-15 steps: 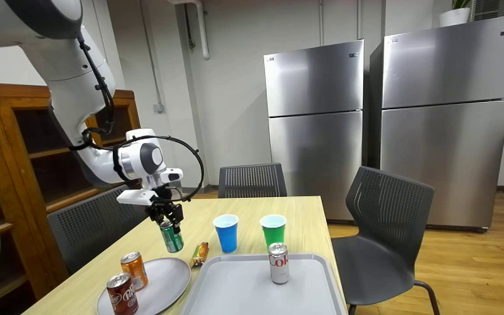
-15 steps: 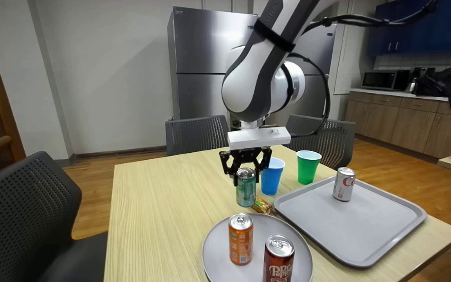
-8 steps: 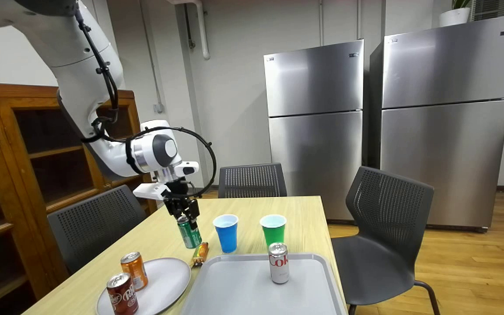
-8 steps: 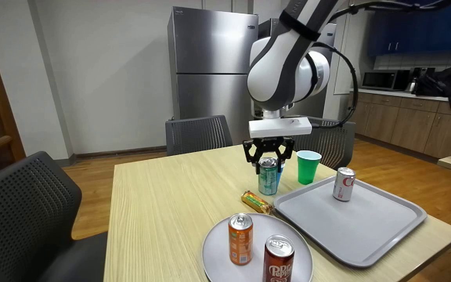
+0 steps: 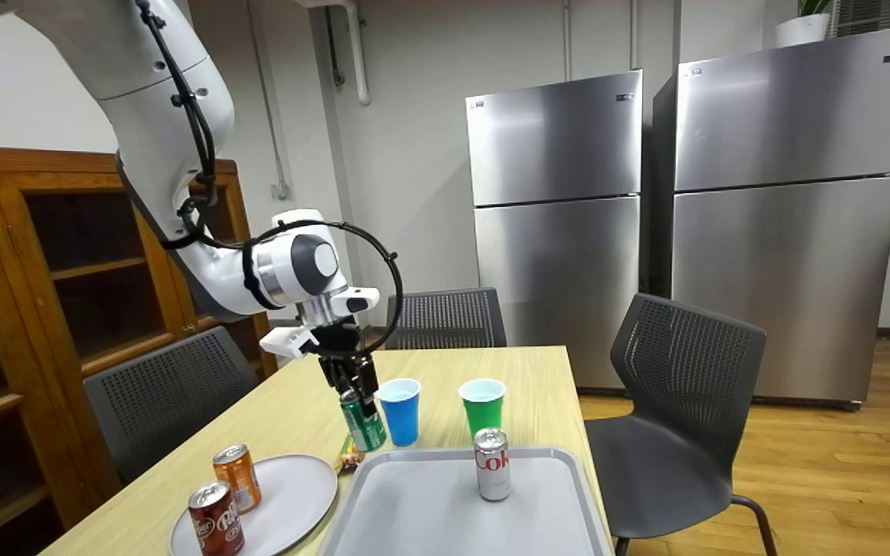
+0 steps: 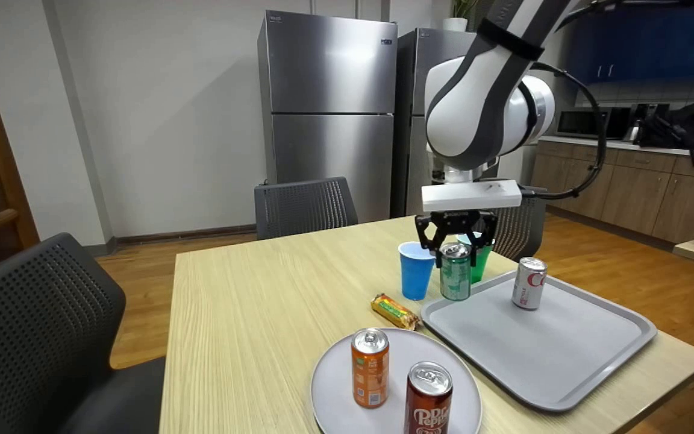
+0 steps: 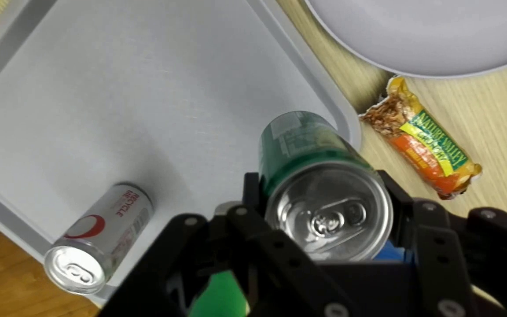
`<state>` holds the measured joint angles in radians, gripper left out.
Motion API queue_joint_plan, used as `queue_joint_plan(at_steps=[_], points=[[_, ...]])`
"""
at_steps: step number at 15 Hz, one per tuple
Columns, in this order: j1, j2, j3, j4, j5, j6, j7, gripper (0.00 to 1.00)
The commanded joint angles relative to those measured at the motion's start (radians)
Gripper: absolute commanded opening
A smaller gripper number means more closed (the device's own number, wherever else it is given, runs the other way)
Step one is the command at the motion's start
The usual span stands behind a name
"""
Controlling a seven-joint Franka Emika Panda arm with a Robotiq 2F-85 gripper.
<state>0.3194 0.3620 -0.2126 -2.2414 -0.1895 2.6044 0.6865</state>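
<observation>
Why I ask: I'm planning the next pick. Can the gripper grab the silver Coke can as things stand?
Probably not: the gripper is closed on the green soda can, so it would have to release that first. Otherwise the silver Coke can stands clear on the gray tray.

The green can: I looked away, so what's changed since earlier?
The green can, gripped by the fingers throughout, moved right in both exterior views, toward the tray. The blue cup, green cup, plate, snack bar, orange can, maroon can and silver can stayed put.
</observation>
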Motion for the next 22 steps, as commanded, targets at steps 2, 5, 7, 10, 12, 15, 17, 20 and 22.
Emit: queue_joint_plan(at_steps=[2, 5, 7, 10, 12, 15, 17, 20, 22], points=[[-0.049, -0.077, -0.016, -0.090, -0.056, 0.005, 0.077, 0.38], [-0.089, -0.102, -0.028, -0.135, -0.058, 0.015, 0.079, 0.38], [-0.116, -0.118, -0.037, -0.162, -0.057, 0.021, 0.077, 0.38], [-0.163, -0.132, -0.046, -0.199, -0.046, 0.056, 0.058, 0.38], [-0.196, -0.133, -0.047, -0.216, -0.031, 0.077, 0.039, 0.38], [-0.241, -0.123, -0.053, -0.236, -0.017, 0.116, 0.022, 0.38], [-0.270, -0.114, -0.054, -0.248, 0.005, 0.143, 0.003, 0.38], [-0.311, -0.098, -0.050, -0.258, 0.054, 0.169, -0.023, 0.38], [-0.335, -0.086, -0.043, -0.262, 0.098, 0.182, -0.051, 0.38]])
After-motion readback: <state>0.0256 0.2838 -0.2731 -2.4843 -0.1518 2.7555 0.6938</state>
